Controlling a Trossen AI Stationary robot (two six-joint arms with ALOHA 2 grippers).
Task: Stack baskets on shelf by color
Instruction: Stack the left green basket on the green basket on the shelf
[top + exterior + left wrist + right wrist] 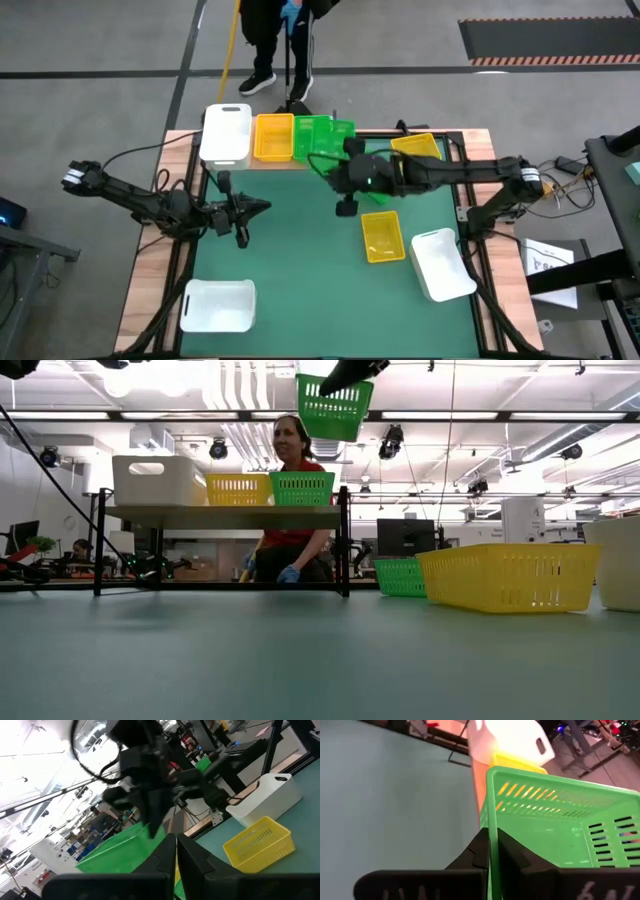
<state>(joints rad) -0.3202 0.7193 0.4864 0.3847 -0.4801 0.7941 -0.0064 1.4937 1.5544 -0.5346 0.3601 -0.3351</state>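
The shelf [225, 514] stands at the table's far edge. On it, from left to right, stand a white basket [225, 135], a yellow basket [273, 137] and a green basket [302, 487]. A second green basket [335, 410] hangs tilted high above the shelf's right end, with my right gripper [340, 160] shut on it. My left gripper [262, 207] is shut on nothing above the mat's left half. My right gripper pinches the green basket's wall at its top rim [492, 820], one finger inside the basket and one outside. The fingers slant down toward the left. The basket is lifted clear and tilted, higher than the baskets on the shelf.
On the green mat lie a yellow basket [383, 236], a white basket [440, 262] and another white one [218, 305]. At the far right are a yellow basket [418, 147] and a green basket [400, 575]. A person [290, 510] stands behind the shelf.
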